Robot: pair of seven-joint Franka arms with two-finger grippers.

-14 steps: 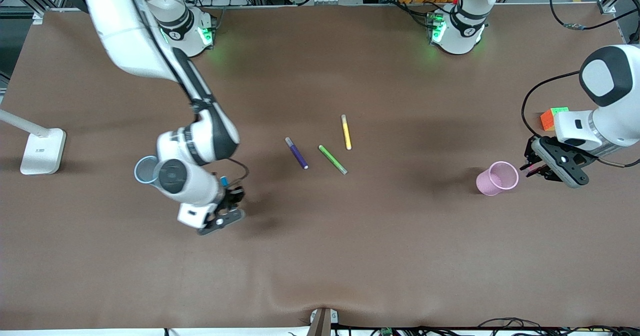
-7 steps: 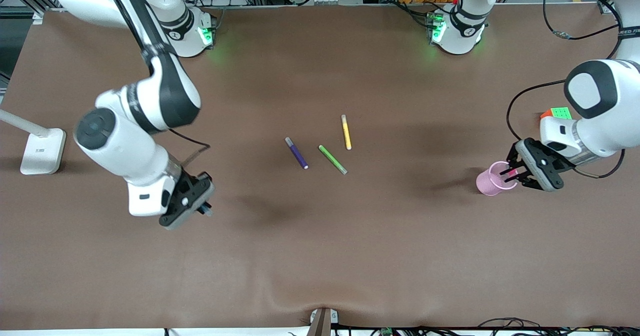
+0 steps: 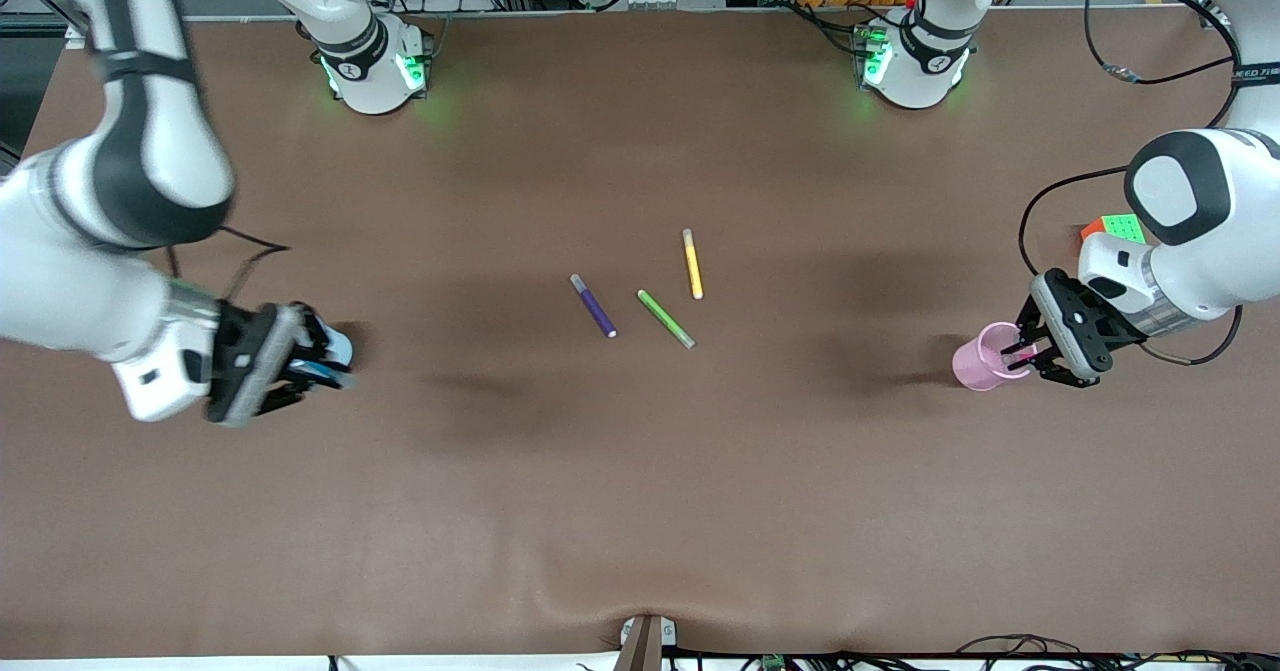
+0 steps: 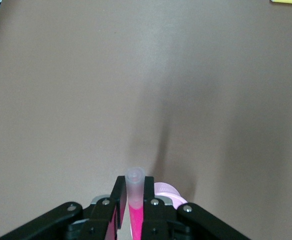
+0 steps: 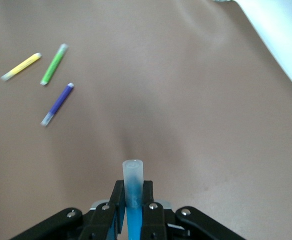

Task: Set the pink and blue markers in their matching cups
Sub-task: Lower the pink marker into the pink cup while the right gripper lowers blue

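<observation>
A: Blue marker (image 3: 322,369) status?

B: Clamped in the closed right gripper (image 3: 312,359), which has swung across in the last second to the blue cup (image 3: 338,347) at the right arm's end of the desk (image 3: 640,511). The cup is mostly hidden under the gripper.

A: Centre of the desk?

B: Purple pen (image 3: 593,305), green pen (image 3: 665,318) and yellow pen (image 3: 692,263) lie untouched.

A: Pink marker (image 4: 135,215)?

B: Pinched in the closed left gripper (image 3: 1020,351), which has shifted from beside the pink cup (image 3: 975,363) to over its rim. Judgement: both drops are imminent; neither marker is released yet.
</observation>
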